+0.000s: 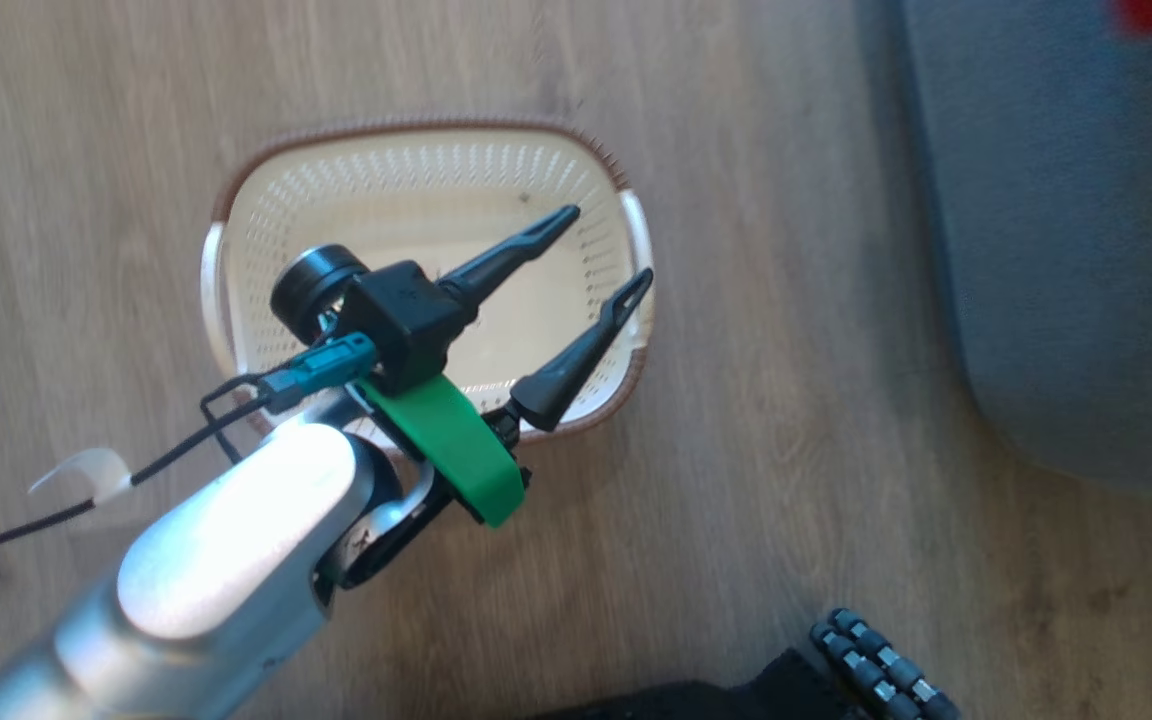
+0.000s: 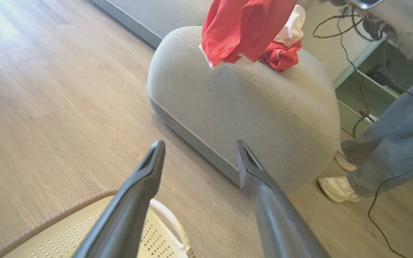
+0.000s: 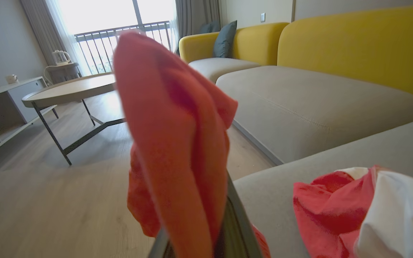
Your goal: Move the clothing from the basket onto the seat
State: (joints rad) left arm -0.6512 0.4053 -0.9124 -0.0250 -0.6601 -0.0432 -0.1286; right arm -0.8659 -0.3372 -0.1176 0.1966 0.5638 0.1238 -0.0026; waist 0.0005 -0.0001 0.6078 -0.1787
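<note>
The cream basket (image 1: 416,190) with a brown rim stands on the wood floor, its bare bottom showing. My left gripper (image 1: 604,248) hovers over its right side, open with nothing between its fingers. In the left wrist view the basket's rim (image 2: 52,218) lies below the open left gripper (image 2: 199,148). Beyond it is the grey seat (image 2: 264,107). A plain red garment (image 3: 177,143) hangs from my right gripper (image 3: 210,215), which is shut on it, above the seat's (image 3: 299,179) edge. A red and white garment (image 2: 285,50) lies crumpled on the seat.
A person's legs in jeans and white shoes (image 2: 389,150) stand right of the seat, near a shelf and loose cables (image 2: 357,53). A round wooden table (image 3: 70,89) and a yellow sofa (image 3: 353,46) stand further off. My dark base (image 1: 836,680) is at the bottom edge.
</note>
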